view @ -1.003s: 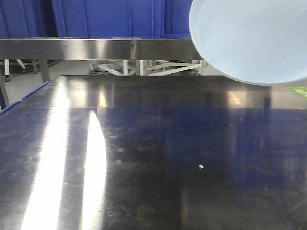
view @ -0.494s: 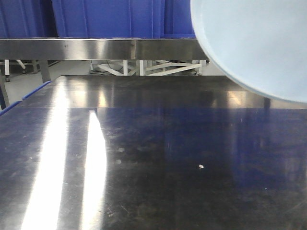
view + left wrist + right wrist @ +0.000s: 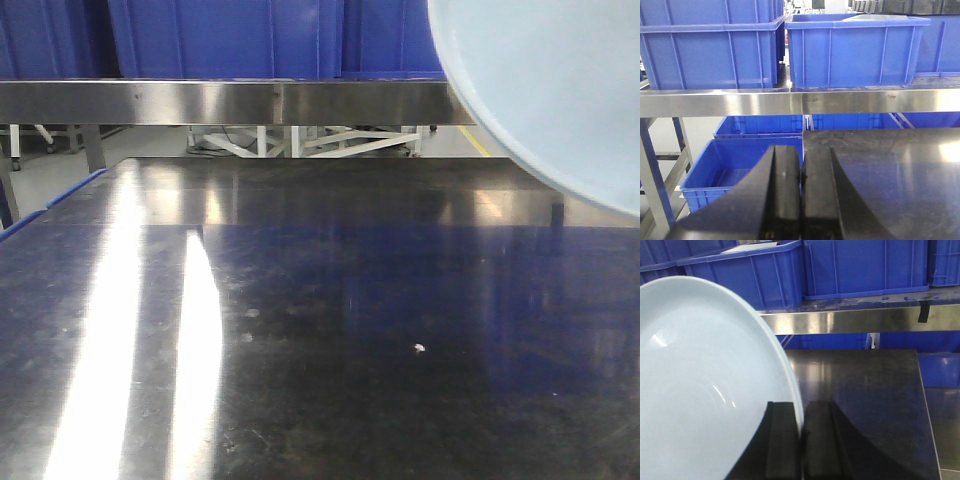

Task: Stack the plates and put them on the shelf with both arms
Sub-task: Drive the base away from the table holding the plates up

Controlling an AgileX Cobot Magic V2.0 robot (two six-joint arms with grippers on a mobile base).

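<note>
One pale blue-white plate (image 3: pixel 560 90) hangs in the air at the top right of the front view, above the dark steel tabletop (image 3: pixel 320 340). In the right wrist view the plate (image 3: pixel 695 390) stands tilted on edge and fills the left half. My right gripper (image 3: pixel 801 412) is shut on its rim. My left gripper (image 3: pixel 801 160) is shut and empty, over the table's left edge, facing the shelf rail (image 3: pixel 800 102). The shelf rail also shows in the front view (image 3: pixel 220 101) and the right wrist view (image 3: pixel 855 320). Only this one plate shows distinctly.
Blue plastic crates stand on the shelf tier (image 3: pixel 855 47) and on a lower tier beside the table (image 3: pixel 735 170). More crates line the shelf in the right wrist view (image 3: pixel 865 267). The table's right edge shows there too (image 3: pixel 925 400).
The plate has moved to the right and slightly up in the front view, now showing less of itself at the top right corner. The table is unchanged.
</note>
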